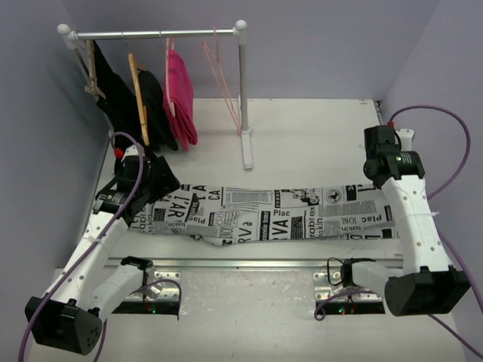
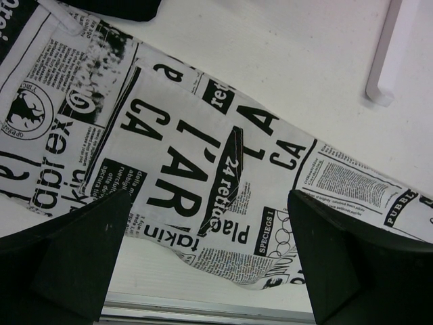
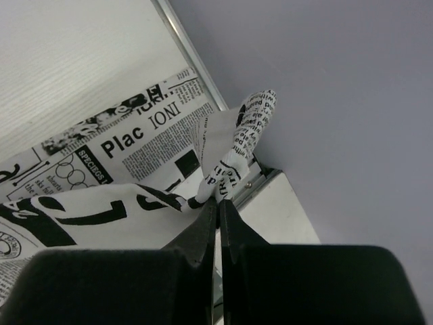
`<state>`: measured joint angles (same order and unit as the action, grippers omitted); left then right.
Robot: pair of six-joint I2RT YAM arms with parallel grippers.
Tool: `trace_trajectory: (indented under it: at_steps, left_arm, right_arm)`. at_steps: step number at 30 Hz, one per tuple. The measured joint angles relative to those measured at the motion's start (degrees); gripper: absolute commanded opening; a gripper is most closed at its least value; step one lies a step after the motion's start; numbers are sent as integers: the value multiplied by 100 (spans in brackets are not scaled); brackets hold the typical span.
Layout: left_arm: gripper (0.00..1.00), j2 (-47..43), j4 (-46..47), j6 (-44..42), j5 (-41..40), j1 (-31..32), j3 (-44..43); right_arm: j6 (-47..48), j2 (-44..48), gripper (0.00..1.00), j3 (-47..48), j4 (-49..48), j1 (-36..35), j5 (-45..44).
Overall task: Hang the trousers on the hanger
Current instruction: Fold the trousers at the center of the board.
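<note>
The trousers, white with black newspaper print, lie stretched left to right across the table. They also show in the left wrist view and the right wrist view. My left gripper hovers open over their left end, its fingers wide apart above the fabric with nothing between them. My right gripper is shut on a pinched fold of the trousers' right end, near the table's metal edge; in the top view its fingertips are hidden under the wrist. The thin pink hanger hangs bare on the rail.
A white clothes rack stands at the back; its foot shows in the left wrist view. On it hang two wooden hangers with black garments and a bright pink garment. Purple walls close three sides. A metal rail runs along the near edge.
</note>
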<state>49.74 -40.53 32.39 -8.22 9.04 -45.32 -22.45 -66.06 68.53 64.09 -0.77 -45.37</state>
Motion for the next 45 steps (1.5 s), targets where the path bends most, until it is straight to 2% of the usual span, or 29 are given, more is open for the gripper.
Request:
trace_trajectory:
  at_steps: [1, 3, 6, 8, 9, 14, 18, 21, 23, 27, 36, 39, 42, 45]
  left_arm:
    - [100, 0, 0, 0, 5, 0, 0]
    - [100, 0, 1, -1, 5, 0, 0]
    - [100, 12, -17, 26, -67, 0, -13]
    - [100, 81, -111, 147, -270, 0, -82]
    - [100, 138, -185, 217, -418, -2, -134]
    - [100, 604, -648, 750, -1111, -89, -460]
    - [100, 878, -927, 1295, -1383, -263, -484]
    - [100, 996, -1093, 1723, -1545, -537, -457]
    - [100, 1055, -1127, 1927, -1592, -755, -393]
    - [100, 1376, -1063, 2144, -1470, -1208, -75]
    - [100, 2702, -787, 2433, -918, -1316, 247]
    - [100, 3334, -726, 2563, -915, -1316, 149]
    - [100, 4006, -997, 2668, -925, -1329, -325]
    - [100, 4245, -1308, 2875, -862, -1422, -564]
  right_arm:
    - [1, -70, 36, 0, -21, 10, -38]
    - [-5, -232, 73, 5, -46, 24, -104]
    - [-76, -468, 83, 36, -5, 28, -99]
    - [-119, -560, 96, 155, 101, 28, -4]
    - [-148, -600, 98, 292, 154, 28, 70]
    - [-335, -688, 99, 935, -7, -206, 573]
    - [-512, -741, 99, 234, -686, -1075, 1243]
    - [-600, -1219, 99, -566, -1113, -1379, 1564]
    - [-637, -1623, 99, -1042, -1298, -1329, 1662]
    - [-567, -1900, 98, -1770, -1916, -1225, 2459]
    - [-260, -2850, 99, -1815, -2957, -1414, 3649]
    - [-197, -3124, 99, -1785, -3050, -1113, 4116]
    - [-267, -3131, 99, -1768, -3050, -731, 4423]
    - [-305, -3104, 98, -1762, -3055, -623, 4558]
